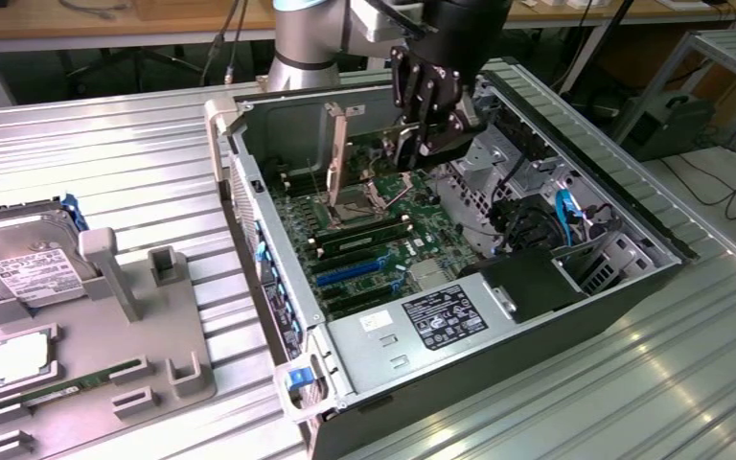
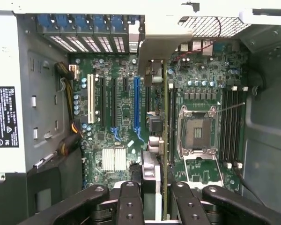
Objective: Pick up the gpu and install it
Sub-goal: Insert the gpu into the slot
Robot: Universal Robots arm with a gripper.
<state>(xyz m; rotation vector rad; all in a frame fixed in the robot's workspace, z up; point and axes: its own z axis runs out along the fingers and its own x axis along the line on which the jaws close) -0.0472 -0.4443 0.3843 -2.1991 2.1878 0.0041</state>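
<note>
1. The claw [image 2: 155, 187] grips the gpu [image 2: 165, 117] — edge-on over the motherboard [image 2: 122, 108], inside the case [image 1: 471, 393].
2. Risk — the gpu hangs beside the blue slot [image 2: 136, 108], not over it; lowered so, it could strike components.

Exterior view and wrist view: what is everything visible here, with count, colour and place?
table: one, silver ribbed metal, under everything.
computer case: one, black and silver, open, at the exterior view's right.
motherboard: one, green, inside the case.
CPU socket: one, silver, on the motherboard.
power supply: one, silver with a black label, at one end of the case.
fixture: one, grey, on the table at the exterior view's left.
hard drive: one, silver with a white label, on the fixture.
gpu: one, dark with a silver bracket, held on edge over the motherboard.
gripper: one, black, shut on the gpu, inside the case.
</note>
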